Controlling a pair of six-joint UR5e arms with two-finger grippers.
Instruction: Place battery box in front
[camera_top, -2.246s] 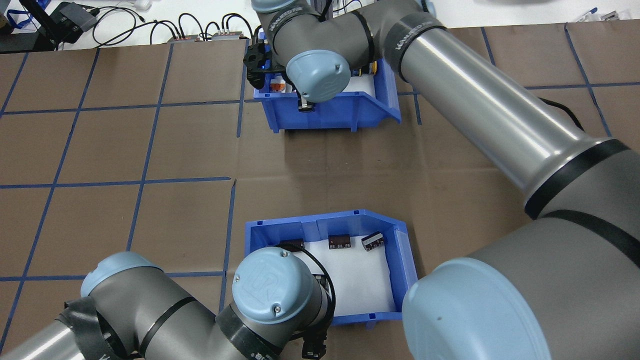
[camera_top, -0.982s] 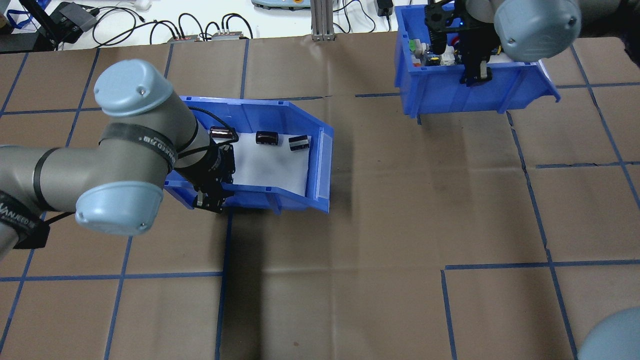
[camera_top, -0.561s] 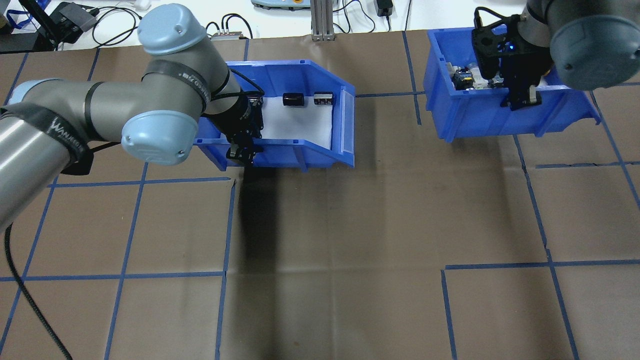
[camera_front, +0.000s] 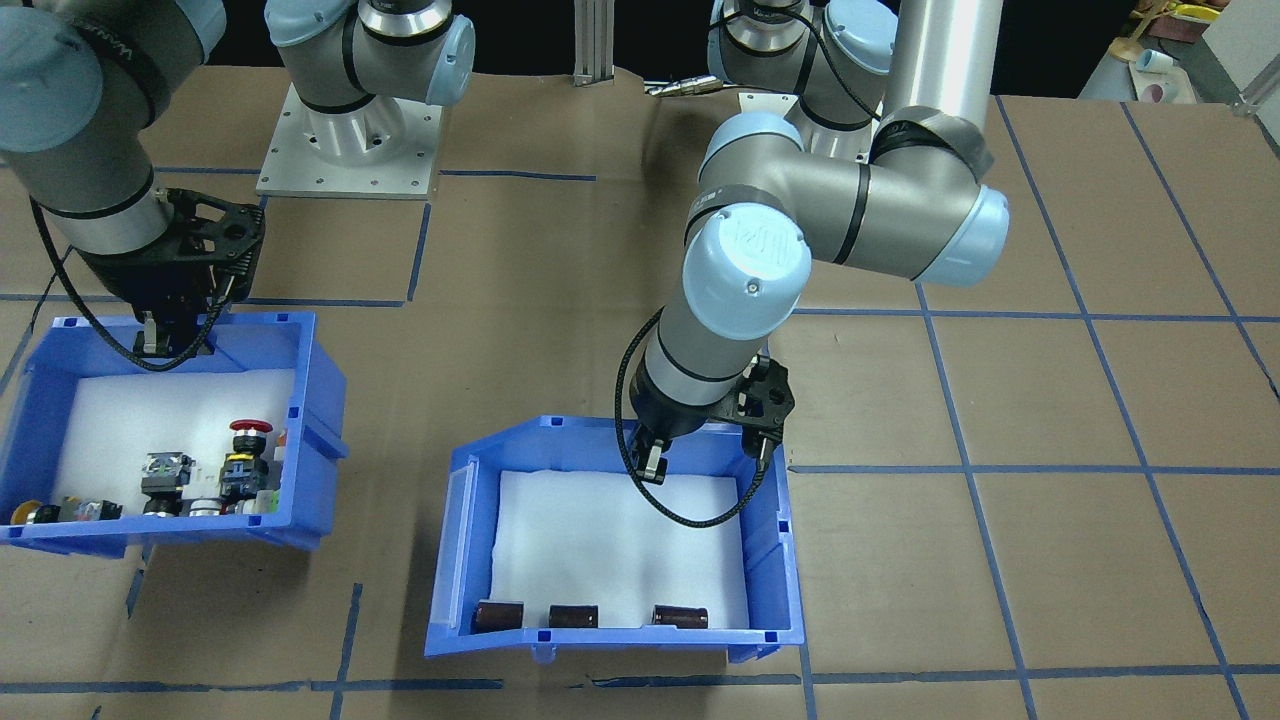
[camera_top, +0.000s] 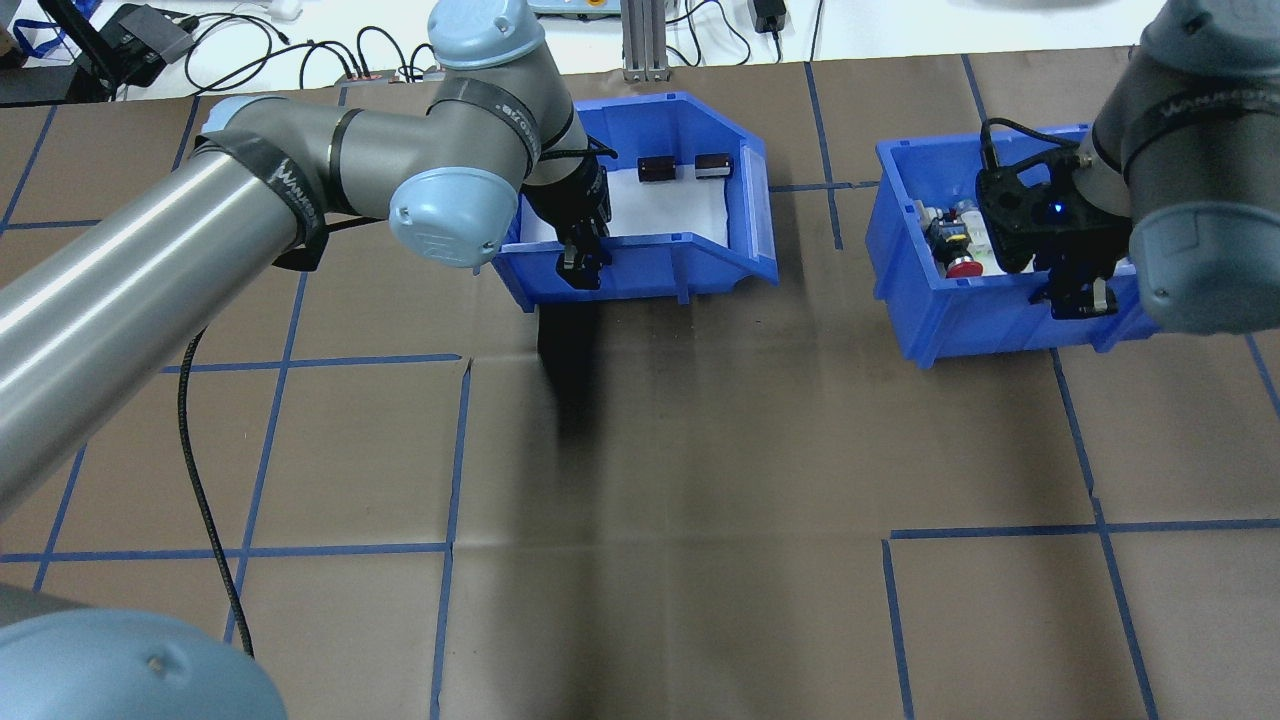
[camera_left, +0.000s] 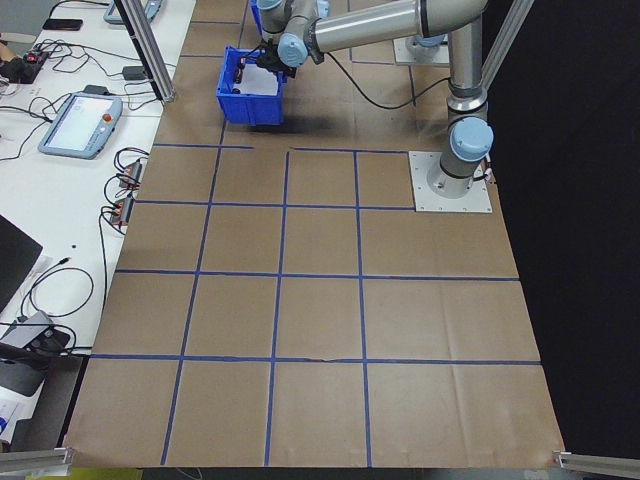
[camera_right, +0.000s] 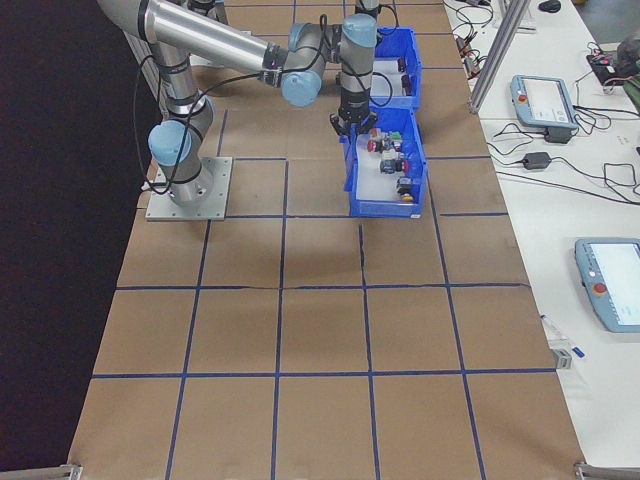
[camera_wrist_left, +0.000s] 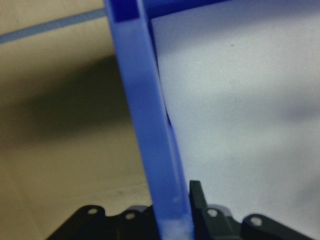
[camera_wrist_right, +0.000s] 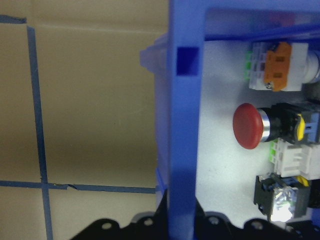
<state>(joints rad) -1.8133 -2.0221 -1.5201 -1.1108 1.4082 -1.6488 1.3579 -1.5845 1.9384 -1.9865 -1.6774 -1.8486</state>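
Now the left gripper (camera_top: 583, 262) is clamped on the rear wall of the battery box (camera_top: 640, 280) at the far side of the table, right gripper (camera_top: 1075, 295) likewise pinching the switch bin (camera_top: 960, 310), so keep it level, batteries (camera_front: 575, 616) loose.

The battery box (camera_front: 780, 560) was blue with a white liner and dark brown batteries (camera_front: 575, 616); the brown surface (camera_top: 700, 450) carried blue grid lines.

Overhead and front views face each other, side views distant, wrist views close on bin walls (camera_wrist_left: 150, 150)
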